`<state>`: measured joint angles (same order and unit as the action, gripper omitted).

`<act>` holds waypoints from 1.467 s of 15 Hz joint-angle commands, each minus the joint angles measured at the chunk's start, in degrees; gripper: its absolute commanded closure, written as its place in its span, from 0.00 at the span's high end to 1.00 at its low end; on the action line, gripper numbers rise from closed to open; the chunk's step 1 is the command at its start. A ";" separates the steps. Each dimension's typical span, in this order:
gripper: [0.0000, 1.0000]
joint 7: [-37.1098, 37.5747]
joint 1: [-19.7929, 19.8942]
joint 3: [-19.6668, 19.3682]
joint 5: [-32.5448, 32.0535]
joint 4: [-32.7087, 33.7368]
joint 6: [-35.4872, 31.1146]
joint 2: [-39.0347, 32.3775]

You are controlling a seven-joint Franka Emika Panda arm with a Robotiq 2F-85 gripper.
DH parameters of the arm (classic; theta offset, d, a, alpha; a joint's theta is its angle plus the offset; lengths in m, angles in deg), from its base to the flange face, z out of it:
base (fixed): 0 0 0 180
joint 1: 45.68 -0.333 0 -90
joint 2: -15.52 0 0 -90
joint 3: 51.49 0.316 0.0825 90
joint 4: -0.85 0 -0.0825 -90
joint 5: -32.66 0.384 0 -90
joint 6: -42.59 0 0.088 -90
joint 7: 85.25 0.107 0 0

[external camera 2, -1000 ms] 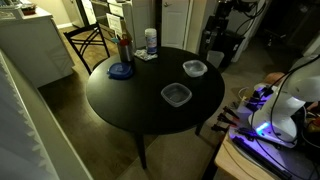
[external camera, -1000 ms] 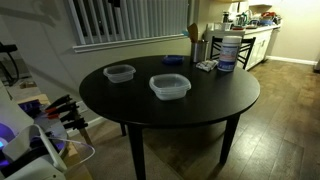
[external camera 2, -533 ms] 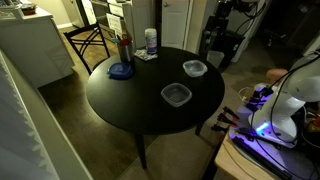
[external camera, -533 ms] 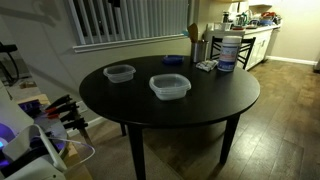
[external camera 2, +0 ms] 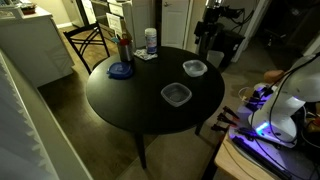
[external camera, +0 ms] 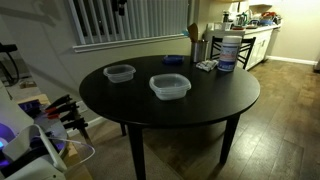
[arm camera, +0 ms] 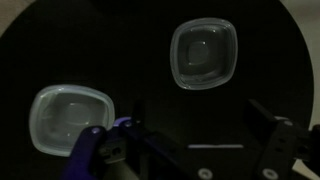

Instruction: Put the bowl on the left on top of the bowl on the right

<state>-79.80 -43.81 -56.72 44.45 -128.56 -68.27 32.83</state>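
Two clear plastic bowls sit on a round black table [external camera: 215, 100]. In an exterior view one bowl [external camera: 119, 73] is on the left and the other bowl [external camera: 170, 86] is right of it; both show again in an exterior view, as one bowl [external camera 2: 194, 68] and the other bowl [external camera 2: 176, 95]. The wrist view looks down on a bowl at the lower left [arm camera: 70, 118] and a bowl at the upper right [arm camera: 203, 52]. My gripper [arm camera: 195, 125] is open and empty, high above the table between them. It shows dimly at the top in both exterior views [external camera: 119, 6] [external camera 2: 208, 28].
At the table's far side stand a white tub [external camera: 227, 50], a blue lid [external camera: 172, 59] and a crumpled cloth [external camera: 206, 65]. A cup with utensils is there too. A chair [external camera 2: 88, 42] and cluttered benches [external camera: 40, 130] surround the table.
The arm has swung in over the table's edge near the bowls. The bowls have not moved.
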 commanded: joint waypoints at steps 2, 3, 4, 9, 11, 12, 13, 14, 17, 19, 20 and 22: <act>1.00 2.46 -1.97 4.32 1.90 -0.51 -13.66 -8.78; 1.00 2.74 -2.23 4.77 1.66 -0.94 -16.18 -10.60; 1.00 2.98 -2.38 5.15 0.90 -1.89 -19.09 -12.15; 1.00 3.10 -2.42 5.44 -0.74 -4.65 -25.17 -18.33; 1.00 1.63 -2.61 5.58 -0.26 -6.32 -26.72 -19.41; 1.00 1.32 -2.69 5.67 -0.15 -7.03 -27.53 -20.04; 1.00 1.36 -2.79 5.75 -0.27 -7.70 -28.55 -20.76; 1.00 1.22 -2.85 5.80 -0.38 -8.25 -29.80 -21.61; 1.00 2.09 -2.70 5.80 -0.29 -7.72 -28.91 -22.22; 1.00 2.09 -2.69 5.78 -0.73 -8.03 -29.51 -23.33; 1.00 2.09 -2.69 5.78 -0.79 -8.03 -29.56 -23.50; 1.00 2.09 -2.69 5.78 -0.84 -8.02 -29.57 -23.51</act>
<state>-77.76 -46.63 -51.05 43.68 -136.65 -98.00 9.29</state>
